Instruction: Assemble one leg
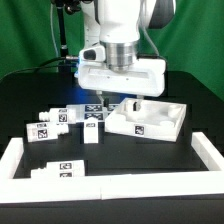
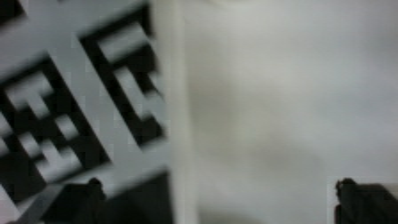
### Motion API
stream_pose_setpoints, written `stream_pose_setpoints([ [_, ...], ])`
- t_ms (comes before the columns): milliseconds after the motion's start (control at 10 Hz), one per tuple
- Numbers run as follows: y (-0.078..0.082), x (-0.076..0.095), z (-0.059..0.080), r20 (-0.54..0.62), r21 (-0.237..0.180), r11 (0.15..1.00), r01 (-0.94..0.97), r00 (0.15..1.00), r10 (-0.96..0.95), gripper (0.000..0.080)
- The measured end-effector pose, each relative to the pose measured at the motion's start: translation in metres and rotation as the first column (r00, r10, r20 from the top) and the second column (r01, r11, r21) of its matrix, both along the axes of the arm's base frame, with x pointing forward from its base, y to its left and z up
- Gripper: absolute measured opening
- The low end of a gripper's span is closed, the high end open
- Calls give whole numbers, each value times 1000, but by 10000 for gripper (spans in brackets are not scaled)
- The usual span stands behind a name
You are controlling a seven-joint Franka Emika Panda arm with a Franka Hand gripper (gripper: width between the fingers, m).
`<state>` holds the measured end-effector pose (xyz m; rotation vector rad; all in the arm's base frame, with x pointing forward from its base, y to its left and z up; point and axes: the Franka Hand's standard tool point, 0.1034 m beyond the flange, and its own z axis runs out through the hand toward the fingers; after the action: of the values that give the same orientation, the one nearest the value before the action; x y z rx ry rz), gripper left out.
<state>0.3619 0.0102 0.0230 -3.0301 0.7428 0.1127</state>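
Observation:
Several small white legs with black-and-white tags lie on the black table left of centre in the exterior view: one (image 1: 41, 128) at the far left, one (image 1: 62, 116) behind it, and one (image 1: 92, 129) nearest the gripper. My gripper (image 1: 108, 101) is low over the table, just behind that leg and by the left corner of the white tray-like panel (image 1: 150, 120). In the wrist view the gripper (image 2: 222, 198) is open, with dark fingertips (image 2: 80, 200) wide apart. A blurred white surface (image 2: 267, 100) fills the space between them, with a large tag (image 2: 71, 100) beside it. It holds nothing.
A white raised border (image 1: 12, 158) runs along the table's front and both sides. Another tagged white piece (image 1: 61, 172) lies against the border at the front left. A further tagged piece (image 1: 96, 111) sits just under the gripper.

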Motion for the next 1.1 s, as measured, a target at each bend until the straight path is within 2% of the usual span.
stream_pose_setpoints([
  [300,8,-2,-15,41,-12,1000,15,999,-14,649],
  [700,4,1,-17,76,-24,999,-38,996,40,649],
  [900,4,2,-17,76,-24,999,-42,996,44,373],
  [1000,4,2,-17,76,-24,999,-44,996,46,373],
  [1100,4,2,-17,76,-24,999,-45,996,47,228],
])
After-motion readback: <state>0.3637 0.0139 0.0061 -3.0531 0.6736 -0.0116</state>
